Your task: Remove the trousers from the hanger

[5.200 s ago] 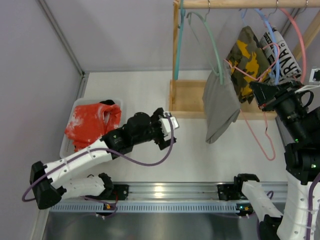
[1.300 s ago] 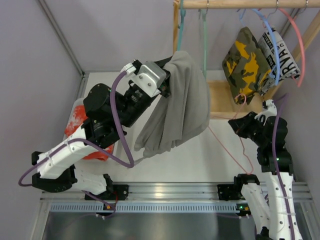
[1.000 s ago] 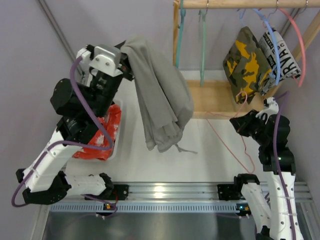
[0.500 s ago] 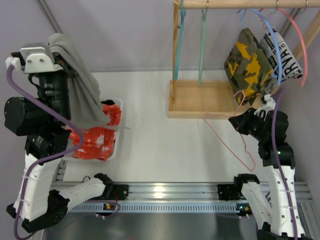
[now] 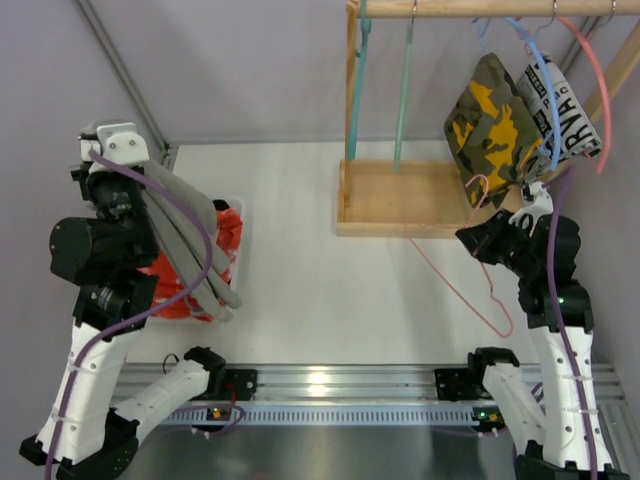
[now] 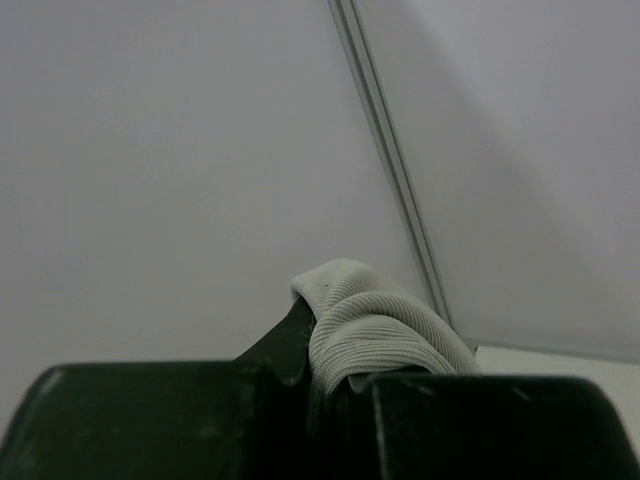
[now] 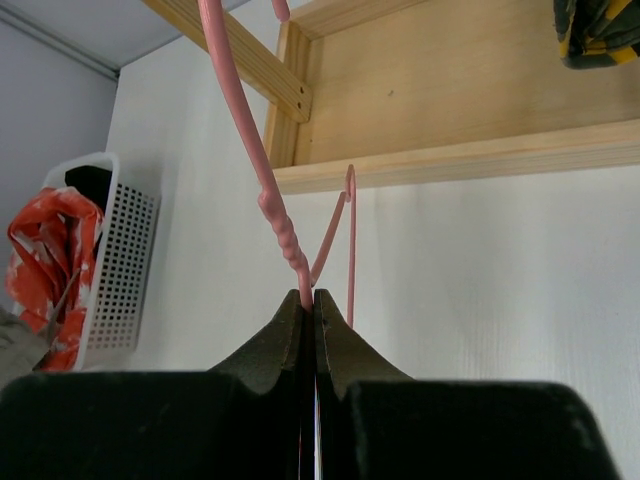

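The grey trousers (image 5: 185,250) hang from my left gripper (image 5: 118,165), which is raised at the far left and shut on a bunch of the cloth (image 6: 375,325). Their lower end droops over the white basket (image 5: 238,258). The camouflage trousers (image 5: 490,115) still hang under the wooden rail at the upper right. My right gripper (image 5: 475,237) sits below them, shut on the wire of a pink hanger (image 7: 270,205) right at its fingertips (image 7: 310,300). The pink hanger (image 5: 500,328) carries no cloth.
The basket (image 7: 120,270) holds a red-orange and white garment (image 5: 175,285). A bare teal hanger (image 5: 403,90), a blue hanger (image 5: 545,80) and a black-and-white printed garment (image 5: 568,110) hang on the rail (image 5: 480,8). The rack's wooden base (image 5: 400,200) lies on the table.
My left arm has swung the grey trousers from beside the rack to the far left and lifted them over the basket. The right arm has moved down with the pink hanger.
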Motion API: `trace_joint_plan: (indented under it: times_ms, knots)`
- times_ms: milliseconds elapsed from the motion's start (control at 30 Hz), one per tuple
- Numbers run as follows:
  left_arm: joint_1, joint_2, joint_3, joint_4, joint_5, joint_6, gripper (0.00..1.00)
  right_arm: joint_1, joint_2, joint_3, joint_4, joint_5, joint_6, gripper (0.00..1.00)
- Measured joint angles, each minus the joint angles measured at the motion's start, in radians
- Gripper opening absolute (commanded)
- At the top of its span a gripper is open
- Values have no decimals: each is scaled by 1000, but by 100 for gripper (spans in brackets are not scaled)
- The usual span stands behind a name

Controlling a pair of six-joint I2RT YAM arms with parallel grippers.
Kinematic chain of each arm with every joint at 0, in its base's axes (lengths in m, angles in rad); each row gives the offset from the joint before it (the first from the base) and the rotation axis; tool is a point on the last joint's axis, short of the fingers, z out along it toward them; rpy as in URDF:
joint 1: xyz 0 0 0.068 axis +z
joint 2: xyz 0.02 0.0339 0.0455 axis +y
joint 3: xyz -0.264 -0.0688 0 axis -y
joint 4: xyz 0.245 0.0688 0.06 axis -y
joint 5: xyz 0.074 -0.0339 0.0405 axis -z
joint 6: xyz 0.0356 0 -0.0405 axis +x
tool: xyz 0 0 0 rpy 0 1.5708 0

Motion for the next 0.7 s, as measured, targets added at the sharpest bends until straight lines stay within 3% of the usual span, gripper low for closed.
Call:
trace_joint_plan:
  times_ms: [167, 333, 700]
  knots:
    - [34, -34, -126, 12, -13, 14, 0, 0, 0, 1, -1, -6, 0, 0]
    - [45, -20, -140, 23, -24, 51, 0, 0, 0, 12, -4, -10, -1, 0]
    - [100, 17, 38, 35, -59, 159, 0, 0, 6, 31, -4, -28, -2, 0]
